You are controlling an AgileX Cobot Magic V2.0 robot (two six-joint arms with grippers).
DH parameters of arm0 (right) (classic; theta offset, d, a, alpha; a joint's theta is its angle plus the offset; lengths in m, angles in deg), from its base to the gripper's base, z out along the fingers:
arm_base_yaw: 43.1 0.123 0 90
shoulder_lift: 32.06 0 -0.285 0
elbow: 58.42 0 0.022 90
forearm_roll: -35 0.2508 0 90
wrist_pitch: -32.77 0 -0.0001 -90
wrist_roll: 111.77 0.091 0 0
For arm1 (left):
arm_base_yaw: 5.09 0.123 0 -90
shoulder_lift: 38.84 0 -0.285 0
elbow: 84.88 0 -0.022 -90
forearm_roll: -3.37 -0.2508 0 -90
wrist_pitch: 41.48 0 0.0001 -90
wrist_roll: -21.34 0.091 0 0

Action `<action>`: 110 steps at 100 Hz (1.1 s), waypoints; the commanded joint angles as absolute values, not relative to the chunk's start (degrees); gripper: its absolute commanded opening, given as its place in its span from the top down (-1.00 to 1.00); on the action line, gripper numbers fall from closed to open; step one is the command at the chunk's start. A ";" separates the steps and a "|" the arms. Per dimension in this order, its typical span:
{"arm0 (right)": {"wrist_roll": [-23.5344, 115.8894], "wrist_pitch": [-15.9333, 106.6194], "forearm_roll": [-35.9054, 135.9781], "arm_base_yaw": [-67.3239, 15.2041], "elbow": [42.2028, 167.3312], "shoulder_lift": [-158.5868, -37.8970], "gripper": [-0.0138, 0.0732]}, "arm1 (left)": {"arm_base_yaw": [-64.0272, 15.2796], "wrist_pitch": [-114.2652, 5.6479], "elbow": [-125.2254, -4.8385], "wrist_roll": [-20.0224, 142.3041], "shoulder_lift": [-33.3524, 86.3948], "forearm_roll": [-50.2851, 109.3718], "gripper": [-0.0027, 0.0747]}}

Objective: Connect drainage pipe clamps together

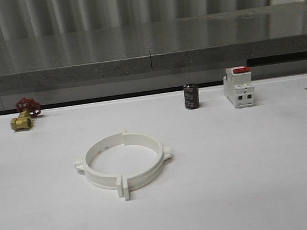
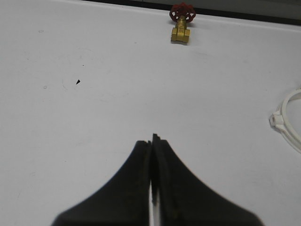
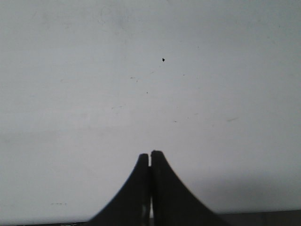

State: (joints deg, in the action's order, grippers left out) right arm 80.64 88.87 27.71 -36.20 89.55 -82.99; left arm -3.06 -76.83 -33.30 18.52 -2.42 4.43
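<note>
The two white drainage pipe clamps [image 1: 124, 161] lie on the white table in the front view, their curves facing each other as one ring, end tabs meeting at the far side and near side. In the left wrist view a piece of that ring [image 2: 288, 120] shows at the edge of the picture, well away from my left gripper [image 2: 152, 139], which is shut with nothing in it above bare table. My right gripper [image 3: 150, 154] is shut too, empty, over bare white table.
A brass valve with a red handwheel [image 1: 24, 115] lies at the back left of the table [image 1: 250, 170], also seen as the valve [image 2: 180, 23] in the left wrist view. A small black cylinder [image 1: 191, 96] and a white breaker with red top [image 1: 238, 87] stand at the back right.
</note>
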 commanded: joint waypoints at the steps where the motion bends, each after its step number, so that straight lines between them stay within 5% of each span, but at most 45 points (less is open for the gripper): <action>1: 79.86 86.72 26.39 -36.58 90.86 -82.60 0.82 | -3.07 -72.79 -34.80 18.57 -2.23 4.76 0.99; 37: 79.86 80.02 24.39 -36.58 87.81 -80.52 0.82 | -3.07 -72.79 -34.80 18.57 -2.23 4.76 0.99; 69: 79.86 49.84 26.33 -36.99 63.19 -59.25 0.82 | -3.07 -72.79 -34.80 18.57 -2.23 4.76 0.99; 110: 71.00 40.16 36.00 -44.47 46.45 -38.57 0.82 | -3.07 -73.10 -34.80 18.57 -2.23 4.76 0.99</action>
